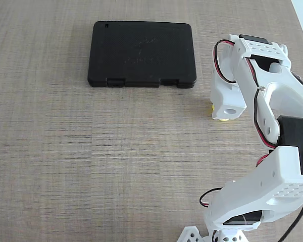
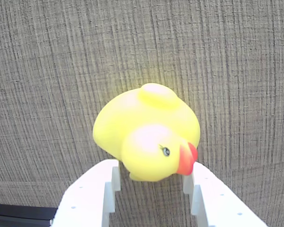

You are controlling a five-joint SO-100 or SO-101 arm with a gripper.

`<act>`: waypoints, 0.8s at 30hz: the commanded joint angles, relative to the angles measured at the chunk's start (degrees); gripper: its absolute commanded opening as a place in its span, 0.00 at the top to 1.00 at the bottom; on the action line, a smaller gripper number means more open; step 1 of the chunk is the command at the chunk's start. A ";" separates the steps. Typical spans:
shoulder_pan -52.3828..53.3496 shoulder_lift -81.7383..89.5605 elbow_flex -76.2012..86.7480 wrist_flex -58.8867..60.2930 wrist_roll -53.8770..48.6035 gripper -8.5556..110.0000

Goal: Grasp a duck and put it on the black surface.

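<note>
The small yellow duck (image 2: 146,132) with an orange-red beak fills the middle of the wrist view, resting on the woven tabletop with its head seen between my two white fingers (image 2: 92,194). My gripper (image 2: 153,166) is still closing and is not holding the duck. In the fixed view my gripper (image 1: 223,112) points down at the table on the right, and only yellow slivers of the duck (image 1: 221,120) show under it. The black surface (image 1: 141,53), a flat case with latch notches, lies at the back, to the left of my gripper and apart from it.
The white arm (image 1: 272,151) with red and black wires takes up the right side of the fixed view. The beige woven table (image 1: 91,161) stretches left and forward of the case. A dark strip (image 2: 19,215) shows at the wrist view's lower left corner.
</note>
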 commanded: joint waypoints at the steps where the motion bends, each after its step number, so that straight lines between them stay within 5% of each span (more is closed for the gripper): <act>1: 0.26 0.44 -1.41 -0.26 -0.18 0.84; 24: 5.54 -1.14 -1.41 0.00 -0.18 0.64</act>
